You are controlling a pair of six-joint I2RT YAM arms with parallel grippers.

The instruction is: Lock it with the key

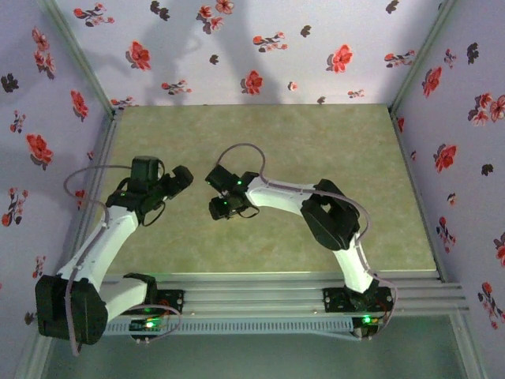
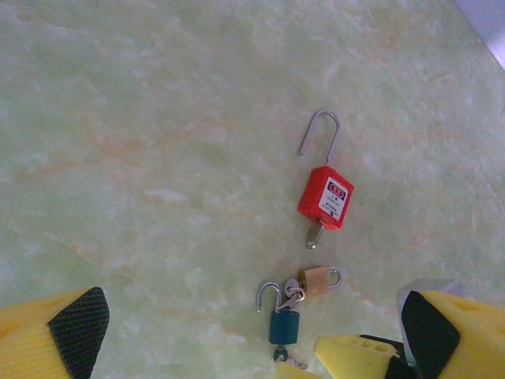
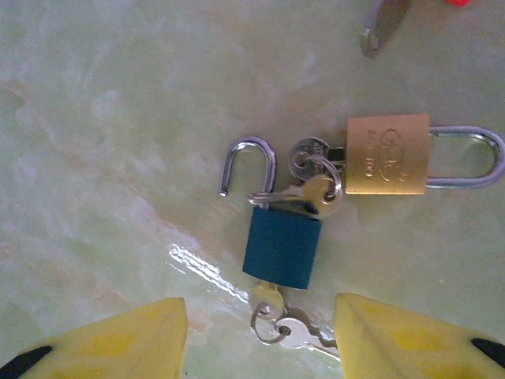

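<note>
Now right fingers [image 3: 118, 339] half open, empty, over blue padlock [image 3: 282, 246]; descend centred, pinch body squarely, spare key [image 3: 266, 299]; left fingers [image 2: 47, 335] likewise empty.

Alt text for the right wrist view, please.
A blue padlock lies on the marbled table with its shackle open and a key in its base, beside a closed brass padlock. The open right claw sits at the frame's bottom.
</note>
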